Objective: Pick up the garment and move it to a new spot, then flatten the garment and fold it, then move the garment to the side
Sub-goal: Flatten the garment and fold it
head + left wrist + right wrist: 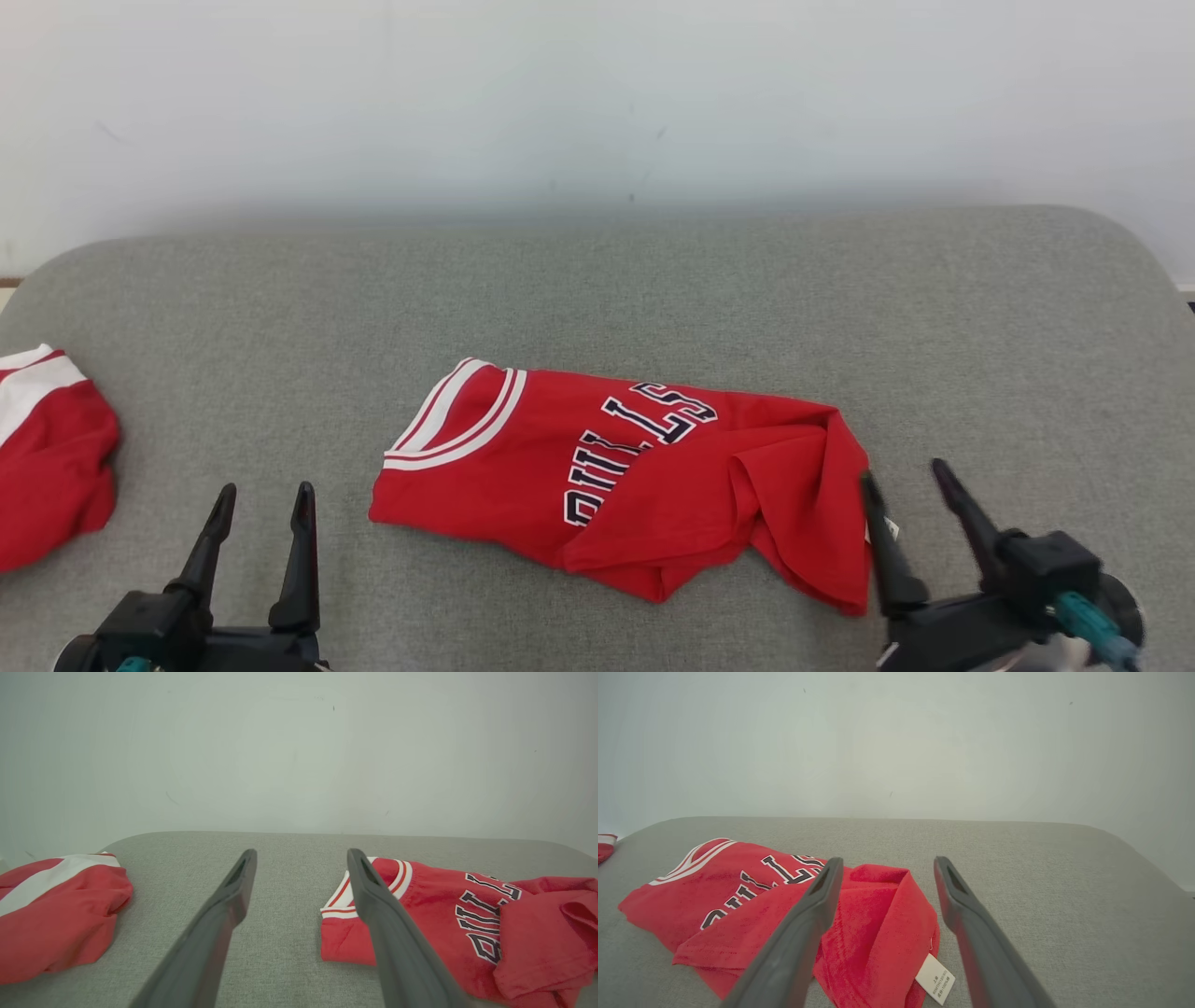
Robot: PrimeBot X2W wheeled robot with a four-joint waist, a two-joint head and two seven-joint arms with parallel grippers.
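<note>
The red Bulls jersey (616, 476) lies crumpled just below the centre of the head view, on the gray fabric surface (597, 299). Its white-striped trim (462, 415) lies flat at its upper left. Dark, white-edged lettering (635, 448) crosses the middle, partly covered by a loose fold bunched over the right half. A white label (934, 979) shows at its right edge.
</note>
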